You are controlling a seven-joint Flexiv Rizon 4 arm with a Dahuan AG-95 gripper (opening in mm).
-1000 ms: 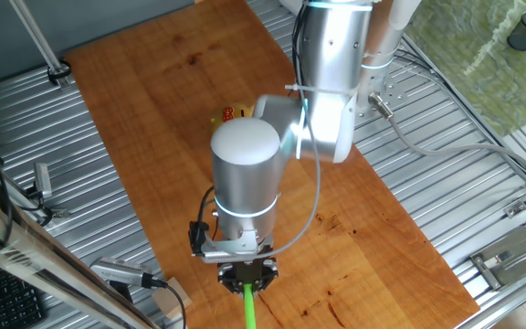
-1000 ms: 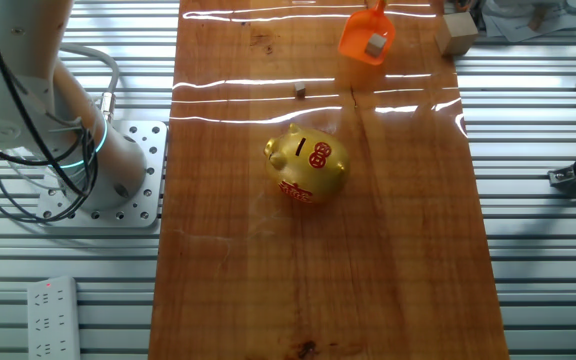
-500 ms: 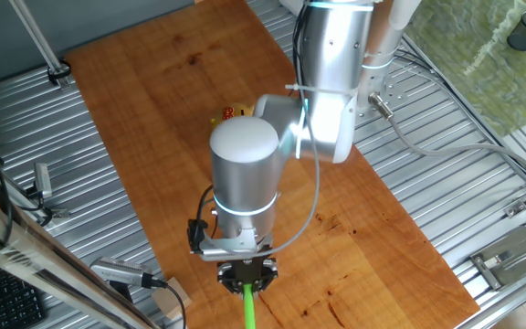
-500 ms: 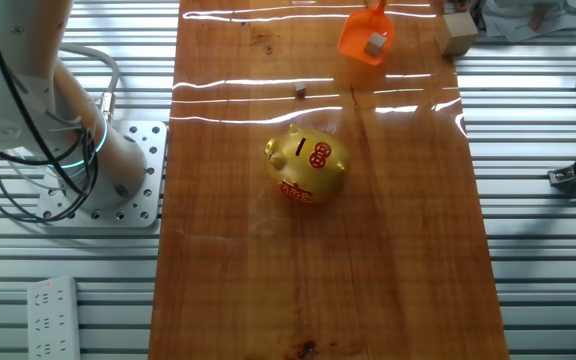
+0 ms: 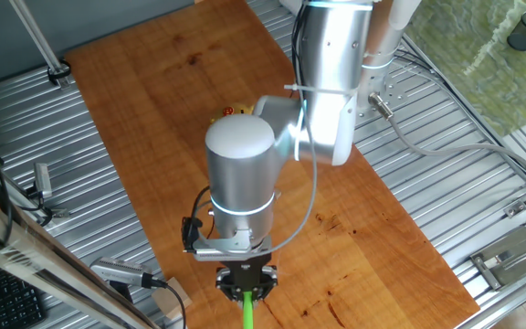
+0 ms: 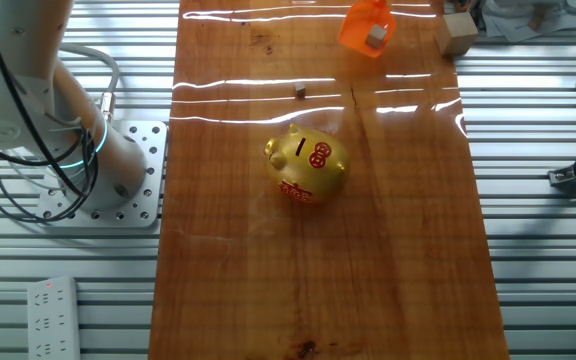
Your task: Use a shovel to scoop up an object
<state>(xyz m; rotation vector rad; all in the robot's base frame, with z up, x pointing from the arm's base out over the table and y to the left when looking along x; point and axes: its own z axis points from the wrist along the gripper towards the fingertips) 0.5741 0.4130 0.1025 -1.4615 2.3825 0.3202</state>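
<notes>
In one fixed view my gripper (image 5: 246,288) is shut on the thin green shaft of the shovel (image 5: 247,313) at the near end of the wooden board; the arm hides the blade there. In the other fixed view the shovel's orange blade (image 6: 360,32) sits at the far end of the board, near the top edge of the picture. The tiny pale tan cube (image 6: 376,37) lies inside the blade. The gripper itself is out of that view.
A gold pig figurine (image 6: 308,164) stands mid-board. A small dark brown bit (image 6: 300,93) lies beyond it. A larger tan block (image 6: 458,33) sits at the board's far right corner. Metal slats flank the board (image 6: 268,280); the robot base (image 6: 98,170) stands left.
The orange blade with the cube in it has moved up in the other fixed view, toward the far edge. The arm's wrist has shifted slightly left and down in one fixed view.
</notes>
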